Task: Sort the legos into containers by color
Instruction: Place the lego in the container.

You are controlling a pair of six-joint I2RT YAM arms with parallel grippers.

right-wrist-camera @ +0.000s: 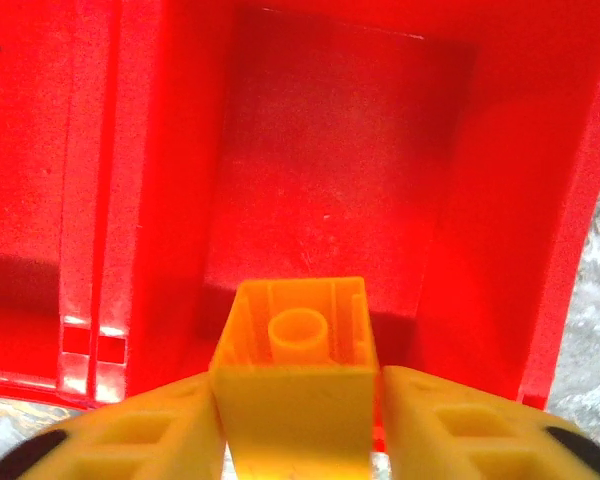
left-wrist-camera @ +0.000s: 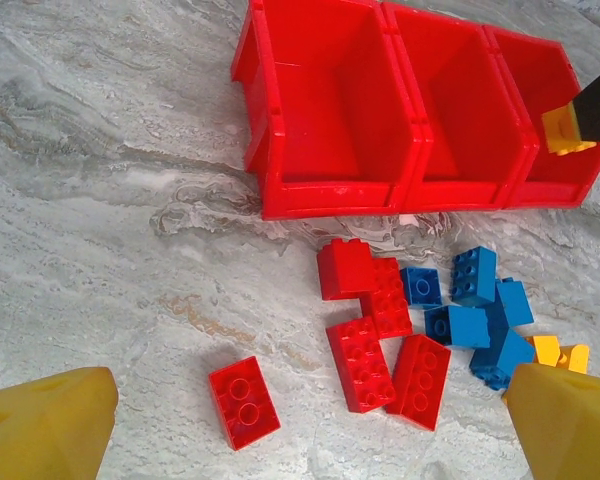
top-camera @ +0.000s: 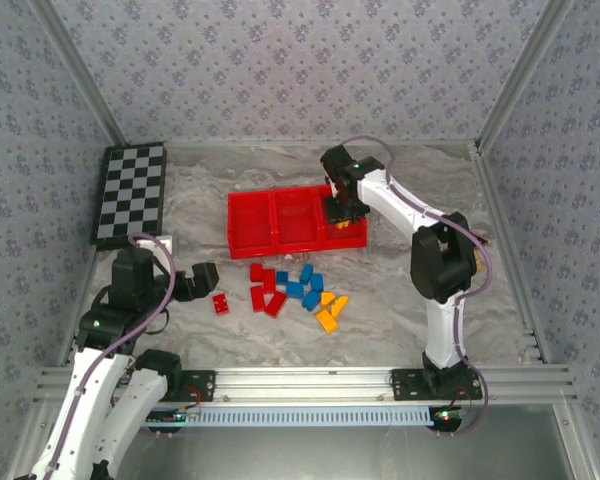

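- Right fingers (right-wrist-camera: pixel 450 430) clamp a yellow brick (right-wrist-camera: pixel 295 365), which hangs over the near edge of the tray's (top-camera: pixel 250 218) right compartment.
- Left fingers (left-wrist-camera: pixel 45 425) spread wide and empty, beside the loose legos (top-camera: pixel 295 290) on the bench (top-camera: pixel 500 200).
- Risk: released this close to the near wall, the brick may clip it and tumble out.
- Bench marbled grey, with patterned walls (top-camera: pixel 280 60) around it.

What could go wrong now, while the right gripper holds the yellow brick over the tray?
The yellow brick in the right gripper hangs near the front wall of the right compartment; released here, it might hit the rim and bounce out. The piled red bricks touch, so the open left gripper may push neighbours when taking one.
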